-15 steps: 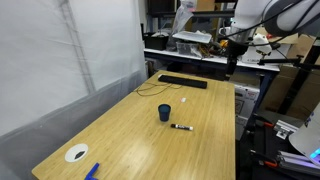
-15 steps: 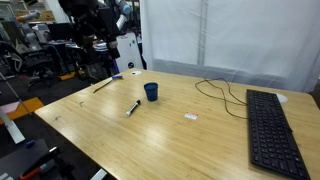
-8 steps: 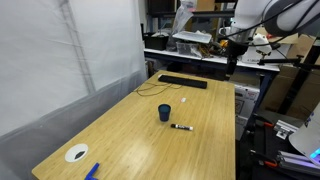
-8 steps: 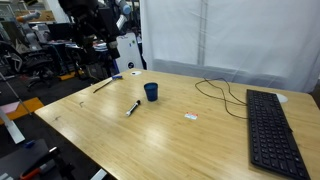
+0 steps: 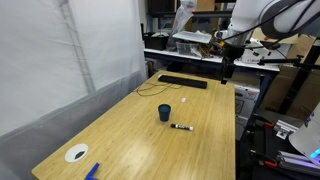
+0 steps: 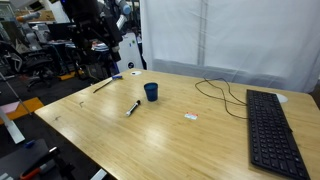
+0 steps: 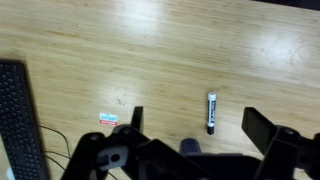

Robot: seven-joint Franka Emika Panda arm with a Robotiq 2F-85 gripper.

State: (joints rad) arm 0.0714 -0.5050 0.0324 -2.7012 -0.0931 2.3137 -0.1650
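gripper [image 7: 195, 128] hangs high above the table [image 5: 120, 135], jaws wide apart, holding nothing; the marker [image 7: 211, 112] lies flat near the blue cup [image 5: 164, 113]; any descent should straddle the marker's barrel squarely, clear of the cup.

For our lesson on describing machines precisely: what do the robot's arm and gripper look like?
The white robot arm has rounded segments with darker grey joints. Its black gripper looks blocky; the wrist view shows two flat, matt black fingers on hinged black links. No markings are legible.
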